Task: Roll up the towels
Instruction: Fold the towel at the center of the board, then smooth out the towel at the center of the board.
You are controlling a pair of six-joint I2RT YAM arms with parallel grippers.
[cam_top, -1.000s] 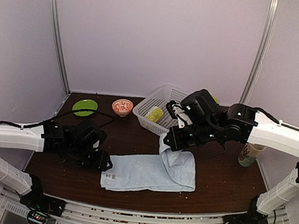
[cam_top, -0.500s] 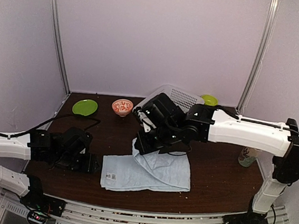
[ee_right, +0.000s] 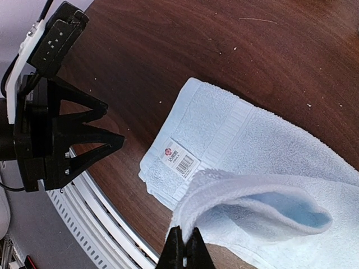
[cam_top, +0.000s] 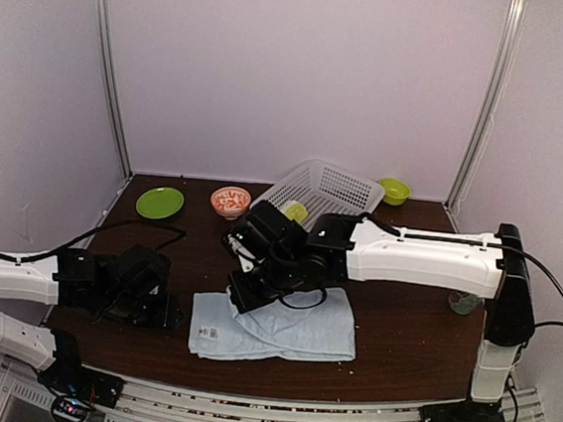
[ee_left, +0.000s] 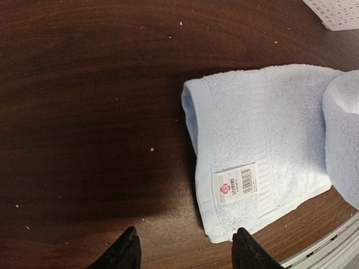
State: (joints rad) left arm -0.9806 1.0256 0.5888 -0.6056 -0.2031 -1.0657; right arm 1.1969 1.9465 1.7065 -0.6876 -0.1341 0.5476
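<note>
The 1st fold of the roll seems to be in hand on the pale blue towel. It lies flat near the front edge of the worktop, its label end to the left. The right arm reaches across it. The right jaws are pinched together on a lifted edge, which curls over the flat part toward the label end. The left jaws stand apart over bare wood just beside that end, holding nothing.

The next move probably calls for tucking the curl down tight and even, perhaps with the left arm pinning the free end. A lime-green thing, likely the 2nd towel, sits in the white basket behind.

The dark brown wood is speckled with crumbs, and pale lilac walls close the booth.
</note>
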